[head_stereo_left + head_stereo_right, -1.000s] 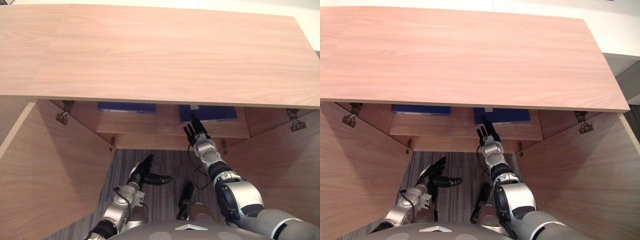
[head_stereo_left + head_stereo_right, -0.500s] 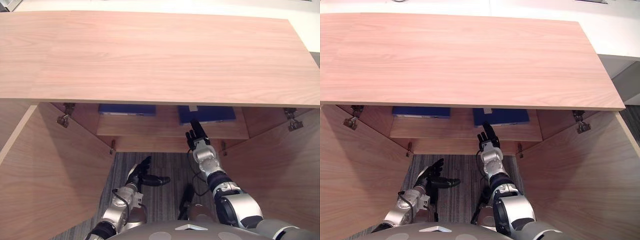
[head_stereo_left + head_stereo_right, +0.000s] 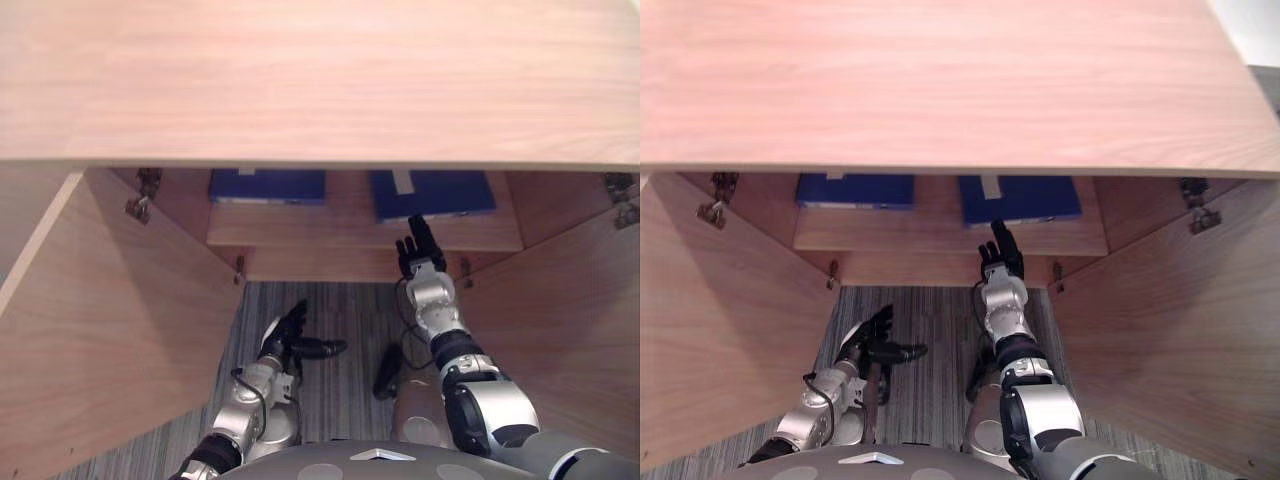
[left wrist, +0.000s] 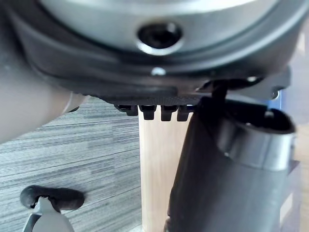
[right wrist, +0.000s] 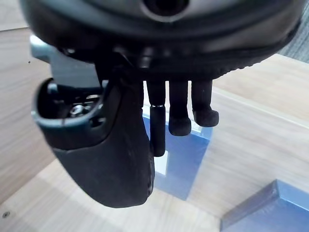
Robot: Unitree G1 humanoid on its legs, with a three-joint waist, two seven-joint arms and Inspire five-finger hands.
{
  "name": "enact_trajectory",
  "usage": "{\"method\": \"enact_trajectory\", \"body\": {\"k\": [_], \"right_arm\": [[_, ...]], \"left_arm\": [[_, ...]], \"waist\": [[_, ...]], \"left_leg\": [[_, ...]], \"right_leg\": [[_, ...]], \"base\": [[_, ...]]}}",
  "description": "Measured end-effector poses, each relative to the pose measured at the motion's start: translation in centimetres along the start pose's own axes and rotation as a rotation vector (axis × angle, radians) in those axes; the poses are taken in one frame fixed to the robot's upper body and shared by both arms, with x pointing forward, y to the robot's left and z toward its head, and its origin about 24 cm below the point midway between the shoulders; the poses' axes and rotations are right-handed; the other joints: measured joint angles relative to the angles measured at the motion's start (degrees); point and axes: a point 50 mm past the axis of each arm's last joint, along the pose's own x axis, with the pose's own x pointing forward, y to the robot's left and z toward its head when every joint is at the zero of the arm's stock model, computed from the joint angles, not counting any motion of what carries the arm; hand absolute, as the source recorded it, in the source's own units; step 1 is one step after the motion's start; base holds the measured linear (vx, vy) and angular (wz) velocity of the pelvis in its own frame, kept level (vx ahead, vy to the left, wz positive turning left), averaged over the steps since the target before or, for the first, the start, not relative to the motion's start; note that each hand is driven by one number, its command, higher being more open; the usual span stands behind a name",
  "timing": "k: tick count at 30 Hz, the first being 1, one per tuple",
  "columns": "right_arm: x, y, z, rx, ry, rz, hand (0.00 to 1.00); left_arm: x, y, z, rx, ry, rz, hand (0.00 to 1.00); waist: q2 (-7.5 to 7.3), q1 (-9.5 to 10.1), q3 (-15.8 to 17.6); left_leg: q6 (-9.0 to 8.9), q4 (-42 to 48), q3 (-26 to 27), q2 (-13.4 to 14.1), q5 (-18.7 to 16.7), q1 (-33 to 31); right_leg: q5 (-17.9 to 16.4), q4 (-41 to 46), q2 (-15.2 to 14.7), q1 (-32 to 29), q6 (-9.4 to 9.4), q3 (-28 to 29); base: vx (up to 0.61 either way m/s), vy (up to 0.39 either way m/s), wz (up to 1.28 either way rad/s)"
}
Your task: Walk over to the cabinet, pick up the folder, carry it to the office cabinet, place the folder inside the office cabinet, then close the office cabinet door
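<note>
Two blue folders lie flat on the cabinet's shelf (image 3: 300,228). The right blue folder (image 3: 432,193) carries a pale label; the left one (image 3: 268,185) sits further along. My right hand (image 3: 420,262) reaches up to the shelf's front edge, fingertips at the right folder's near edge. In the right wrist view its fingers (image 5: 179,116) are curled in towards the thumb (image 5: 111,159), with the folder (image 5: 181,164) lying just past them; no grip shows. My left hand (image 3: 285,338) hangs low over the carpet, fingers straight, holding nothing.
The wooden cabinet top (image 3: 320,80) overhangs the shelf. Both doors stand open: the left door (image 3: 110,330) and the right door (image 3: 560,330) flank my arms. Striped grey carpet (image 3: 340,320) lies below.
My right hand's fingers have curled in while staying at the right folder's near edge. The camera has moved closer to the cabinet. The left hand has kept its pose.
</note>
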Motion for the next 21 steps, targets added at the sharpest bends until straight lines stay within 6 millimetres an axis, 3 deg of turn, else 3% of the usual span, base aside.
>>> {"method": "enact_trajectory", "body": {"k": [2,5,21], "right_arm": [[0.3,1.8,0.3,0.008,-0.009,0.045,0.0],[0.3,2.3,0.4,0.01,-0.012,0.055,0.0],[0.3,4.0,1.5,0.046,-0.062,0.119,0.0]], "left_arm": [[0.0,-0.1,0.9,-0.012,-0.046,-0.002,1.0],[0.0,-0.3,1.2,-0.018,-0.067,-0.002,1.0],[0.0,0.2,2.5,-0.053,-0.135,0.018,1.0]], "waist": [[0.3,0.19,1.89],[0.83,0.27,2.4],[-0.36,0.9,5.38]], "left_leg": [[-0.1,1.09,0.14,-0.06,0.01,-1.57],[-0.14,2.61,0.04,0.33,-0.04,-2.69],[-0.22,6.77,-0.82,0.23,-2.49,-3.77]], "right_leg": [[-0.47,1.83,-0.82,-1.79,0.12,0.4],[-1.11,3.5,-1.06,-2.55,-0.01,0.33],[-5.13,9.71,-2.87,-3.68,-0.48,-0.06]], "base": [[-0.17,0.062,0.1],[-0.08,0.037,0.09],[0.03,0.033,0.03]]}}
